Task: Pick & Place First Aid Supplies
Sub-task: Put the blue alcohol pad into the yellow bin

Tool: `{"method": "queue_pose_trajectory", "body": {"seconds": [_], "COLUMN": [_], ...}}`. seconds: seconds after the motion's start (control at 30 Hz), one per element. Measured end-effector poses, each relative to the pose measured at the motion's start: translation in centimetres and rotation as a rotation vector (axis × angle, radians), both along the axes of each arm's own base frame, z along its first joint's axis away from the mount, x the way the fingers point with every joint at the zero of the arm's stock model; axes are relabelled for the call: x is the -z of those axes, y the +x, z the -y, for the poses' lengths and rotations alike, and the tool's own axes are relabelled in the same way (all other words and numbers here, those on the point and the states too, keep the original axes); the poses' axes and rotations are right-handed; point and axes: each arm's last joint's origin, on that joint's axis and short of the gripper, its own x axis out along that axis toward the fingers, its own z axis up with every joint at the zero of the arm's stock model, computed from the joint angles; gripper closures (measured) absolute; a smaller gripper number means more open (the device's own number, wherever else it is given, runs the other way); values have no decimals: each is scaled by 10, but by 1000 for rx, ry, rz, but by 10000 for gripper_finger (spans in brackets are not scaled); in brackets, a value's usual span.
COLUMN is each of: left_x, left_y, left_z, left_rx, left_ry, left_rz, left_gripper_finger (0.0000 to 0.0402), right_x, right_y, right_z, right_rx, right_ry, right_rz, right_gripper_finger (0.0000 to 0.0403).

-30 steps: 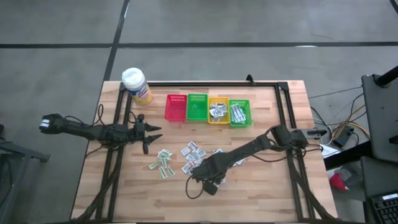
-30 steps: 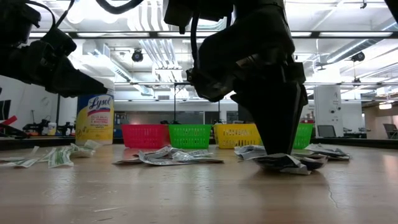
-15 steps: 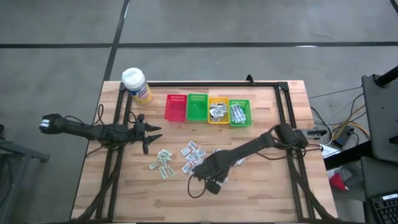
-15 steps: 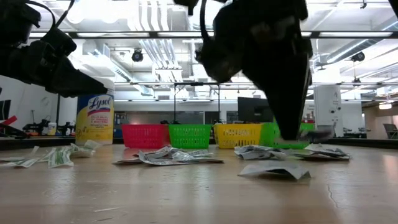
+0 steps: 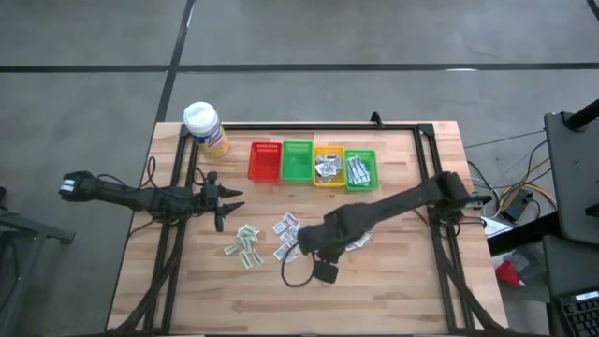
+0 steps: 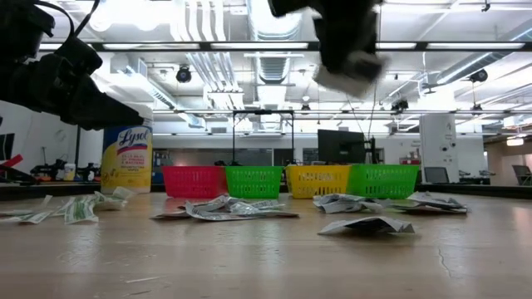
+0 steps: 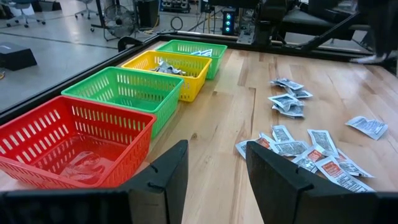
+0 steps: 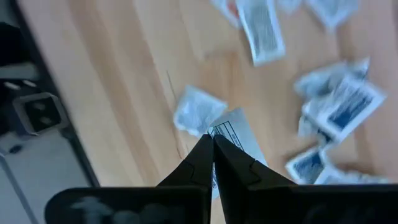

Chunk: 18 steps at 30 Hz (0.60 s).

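1. Held packet [image 8: 239, 142]: one white first aid packet with dark print, pinched at its edge between the fingertips of the right gripper [image 8: 213, 144]. Fingers pressed together on it. The low view shows the packet [image 6: 345, 76] hanging well above the tabletop.

2. Relation that matters: the carried packet is over the middle of the table [image 5: 412, 290], and the row of baskets lies toward the far edge from it. The yellow basket [image 5: 328, 168] and the end green basket [image 5: 360, 170] already hold packets; the red basket [image 5: 265, 162] and the other green basket [image 5: 297, 161] look empty or nearly so. Judged: the next move is a carry away from the pile toward that row, then release above a compartment. Packet's long axis runs outward from the fingertips, so it should drop flat.

3. Loose packets: a cluster of packets [image 5: 291, 232] beside the right gripper [image 5: 314, 245], a smaller group with green print [image 5: 243, 245] nearer the left side, and one lone packet [image 6: 366, 226] directly beneath the lifted one.

4. Left gripper [image 7: 216, 163]: fingers apart, holding nothing, hovering at the table's left side and facing the baskets. The right arm is nearer the pile and has the load.

5. Yellow bottle with white cap [image 5: 205, 128] stands at the far left corner, clear of the work.
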Motion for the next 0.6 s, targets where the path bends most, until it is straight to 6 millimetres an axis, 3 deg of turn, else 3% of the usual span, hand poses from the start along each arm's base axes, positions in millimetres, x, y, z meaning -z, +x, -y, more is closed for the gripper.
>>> {"method": "queue_pose_trajectory", "body": {"seconds": [0.33, 0.6], "left_x": [0, 0], "left_y": [0, 0], "left_z": [0, 0], "left_rx": [-1, -3], "left_ry": [-3, -11], "left_rz": [2, 4], "left_gripper_finger": [243, 243], "right_x": [-61, -77], "right_y": [0, -2], "right_z": [45, 88], "right_rx": [-14, 80], "right_ry": [-100, -308], "right_rz": [366, 438], "right_gripper_finger": [394, 394]}}
